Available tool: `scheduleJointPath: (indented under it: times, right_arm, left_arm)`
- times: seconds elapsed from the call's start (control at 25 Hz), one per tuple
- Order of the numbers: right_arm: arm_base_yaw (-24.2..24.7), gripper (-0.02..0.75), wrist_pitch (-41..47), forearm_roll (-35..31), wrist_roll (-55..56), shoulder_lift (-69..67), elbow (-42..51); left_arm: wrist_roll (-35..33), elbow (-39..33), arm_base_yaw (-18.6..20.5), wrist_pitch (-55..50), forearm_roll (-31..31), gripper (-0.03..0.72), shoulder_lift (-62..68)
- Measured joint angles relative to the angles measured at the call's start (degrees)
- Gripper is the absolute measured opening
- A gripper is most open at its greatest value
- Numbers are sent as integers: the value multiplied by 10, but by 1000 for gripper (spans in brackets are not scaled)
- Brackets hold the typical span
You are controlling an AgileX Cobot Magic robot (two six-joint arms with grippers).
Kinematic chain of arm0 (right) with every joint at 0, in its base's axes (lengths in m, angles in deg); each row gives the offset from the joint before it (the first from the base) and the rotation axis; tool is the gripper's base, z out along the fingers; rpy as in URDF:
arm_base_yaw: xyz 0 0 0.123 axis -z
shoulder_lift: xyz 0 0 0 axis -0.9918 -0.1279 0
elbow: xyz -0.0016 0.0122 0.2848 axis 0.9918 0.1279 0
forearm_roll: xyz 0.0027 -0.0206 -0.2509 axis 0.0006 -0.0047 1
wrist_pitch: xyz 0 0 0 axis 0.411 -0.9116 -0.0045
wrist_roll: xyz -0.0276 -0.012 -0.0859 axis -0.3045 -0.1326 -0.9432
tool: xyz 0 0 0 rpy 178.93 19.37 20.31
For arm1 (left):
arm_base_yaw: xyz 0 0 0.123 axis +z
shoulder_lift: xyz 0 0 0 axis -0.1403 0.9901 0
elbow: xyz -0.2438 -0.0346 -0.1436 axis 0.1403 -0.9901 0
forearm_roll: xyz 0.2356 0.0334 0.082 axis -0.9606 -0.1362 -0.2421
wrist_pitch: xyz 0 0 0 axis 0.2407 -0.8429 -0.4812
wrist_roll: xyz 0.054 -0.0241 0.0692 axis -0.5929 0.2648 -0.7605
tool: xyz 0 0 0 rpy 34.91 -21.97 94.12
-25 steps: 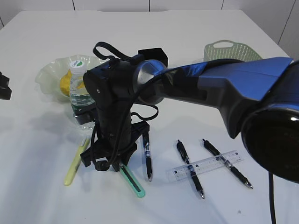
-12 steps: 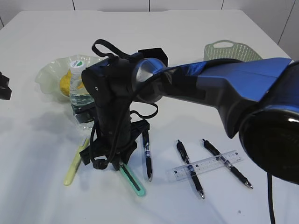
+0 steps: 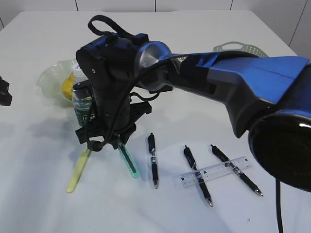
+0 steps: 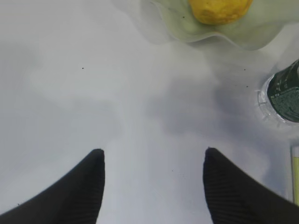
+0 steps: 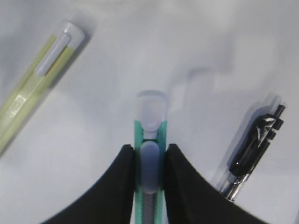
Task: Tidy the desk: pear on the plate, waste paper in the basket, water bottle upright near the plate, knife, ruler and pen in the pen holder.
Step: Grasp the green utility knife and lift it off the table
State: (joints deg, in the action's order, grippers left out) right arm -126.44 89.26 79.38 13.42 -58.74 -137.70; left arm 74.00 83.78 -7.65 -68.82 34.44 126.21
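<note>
My right gripper (image 3: 116, 144) (image 5: 149, 151) is shut on the teal knife (image 3: 128, 161) (image 5: 150, 135), which slants down toward the white desk (image 3: 204, 116). The pear (image 3: 68, 87) (image 4: 217, 9) lies in the pale green plate (image 3: 48, 77) (image 4: 261, 32). Beside the plate the water bottle (image 3: 82, 104) (image 4: 285, 95) stands upright, partly behind my right arm. A clear ruler (image 3: 216, 171) lies across two black pens (image 3: 197, 175) (image 3: 236, 170); a third pen (image 3: 153, 160) (image 5: 254, 149) lies left of them. My left gripper (image 4: 152, 156) hangs open over bare desk. The pen holder and waste paper are hidden.
A yellow-green knife-like stick (image 3: 77, 172) (image 5: 35, 88) lies on the desk left of the held knife. The green basket (image 3: 238, 48) stands at the back right, behind my right arm. My left arm (image 3: 4, 92) shows at the left edge.
My right gripper has risen and shifted left and back with the teal knife in it. The arm now covers the black pen holder and more of the bottle.
</note>
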Motion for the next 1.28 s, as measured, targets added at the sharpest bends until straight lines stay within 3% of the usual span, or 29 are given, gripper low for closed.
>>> scheduleJointPath:
  times: [0.8,1.28]
  right_arm:
    - [0,143,2,-3,13,35,-4]
    - [0,143,5,66,22,69,-4]
  left_arm:
    - [0,0,0,-3,0,465,0]
    - [0,0,0,-3,0,465,0]
